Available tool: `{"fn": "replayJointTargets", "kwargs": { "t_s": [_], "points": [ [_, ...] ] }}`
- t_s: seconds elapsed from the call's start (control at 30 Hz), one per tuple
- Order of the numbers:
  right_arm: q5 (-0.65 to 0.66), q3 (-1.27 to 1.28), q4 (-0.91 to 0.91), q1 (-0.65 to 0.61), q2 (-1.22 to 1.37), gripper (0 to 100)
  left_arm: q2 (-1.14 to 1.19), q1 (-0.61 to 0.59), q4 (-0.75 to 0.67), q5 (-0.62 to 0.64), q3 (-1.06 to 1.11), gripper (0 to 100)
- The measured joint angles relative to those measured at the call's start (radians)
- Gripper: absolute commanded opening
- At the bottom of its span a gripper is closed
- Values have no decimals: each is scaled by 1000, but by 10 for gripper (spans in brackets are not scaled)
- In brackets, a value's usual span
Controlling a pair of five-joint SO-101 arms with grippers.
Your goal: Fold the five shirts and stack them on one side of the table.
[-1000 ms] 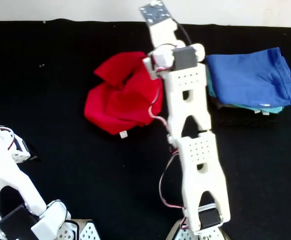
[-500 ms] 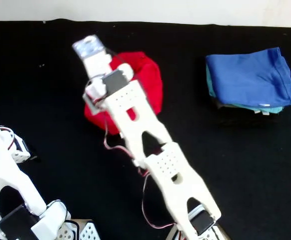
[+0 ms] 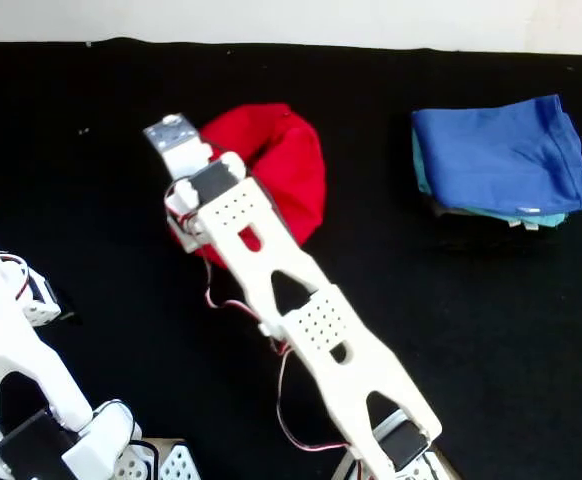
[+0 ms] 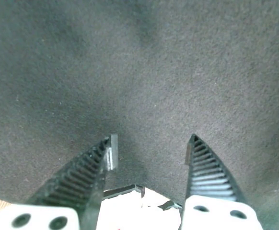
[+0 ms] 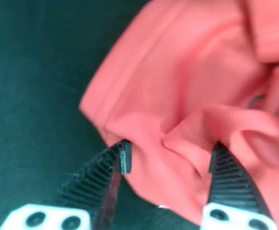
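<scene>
A crumpled red shirt (image 3: 283, 165) lies at the table's middle back. The right arm (image 3: 271, 290) stretches diagonally across to the shirt's left edge. In the right wrist view my right gripper (image 5: 170, 153) is open, its jaws straddling a fold of the red shirt (image 5: 187, 86) near its edge. A stack of folded shirts sits at the back right, with a blue shirt (image 3: 501, 155) on top and teal and dark ones under it. My left gripper (image 4: 151, 143) hangs open over bare black cloth, and the left arm (image 3: 21, 350) stays at the near left corner.
The black table cloth (image 3: 491, 340) covers the whole table. A pale wall edge (image 3: 421, 20) runs along the back. Open cloth lies at the front right and far left.
The right arm has swung left, from between the red shirt and the stack to the shirt's left edge. The red shirt has not moved. The left arm has not moved.
</scene>
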Motion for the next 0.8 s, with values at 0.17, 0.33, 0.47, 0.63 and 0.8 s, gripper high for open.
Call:
{"fn": "replayJointTargets", "kwargs": {
  "t_s": [0.17,0.33,0.47,0.63,0.8],
  "points": [
    [0,0,0,52,0,259,0,0,0,0,0,235],
    [0,0,0,86,5,259,0,0,0,0,0,235],
    [0,0,3,101,5,259,0,0,0,0,0,235],
    [0,-63,41,106,6,259,0,0,0,0,0,235],
    [0,-75,43,109,6,259,0,0,0,0,0,235]
  ]
}}
